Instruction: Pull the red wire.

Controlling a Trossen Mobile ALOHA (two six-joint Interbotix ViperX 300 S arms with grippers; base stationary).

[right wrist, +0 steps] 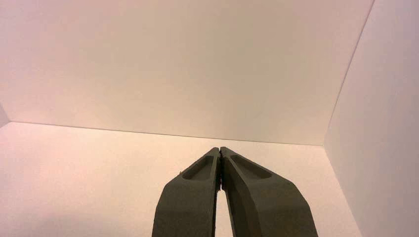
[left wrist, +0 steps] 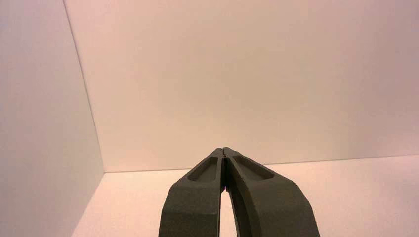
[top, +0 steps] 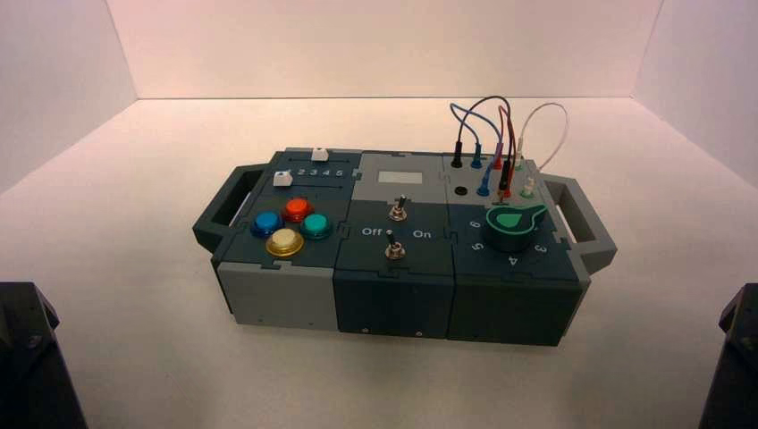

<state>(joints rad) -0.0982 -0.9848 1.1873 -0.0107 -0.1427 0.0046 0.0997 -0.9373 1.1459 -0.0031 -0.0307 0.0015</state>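
The red wire (top: pixel 510 130) loops up from the sockets at the back right corner of the box (top: pixel 393 295), and both its red plugs stand in the socket panel. No gripper touches it. My left arm (top: pixel 27 357) and right arm (top: pixel 737 357) sit parked at the near corners, well short of the box. In the left wrist view my left gripper (left wrist: pixel 224 149) is shut with nothing in it and faces the white floor and back wall. My right gripper (right wrist: pixel 219 148) in the right wrist view is shut too, also with nothing in it. Neither wrist view shows the box.
A blue wire (top: pixel 469 107) and a white wire (top: pixel 550 107) loop beside the red one. In front of the sockets sits a green knob (top: pixel 514 223). Two toggle switches (top: pixel 400 210) are mid-box, coloured buttons (top: pixel 290 223) at the left. White walls enclose the floor.
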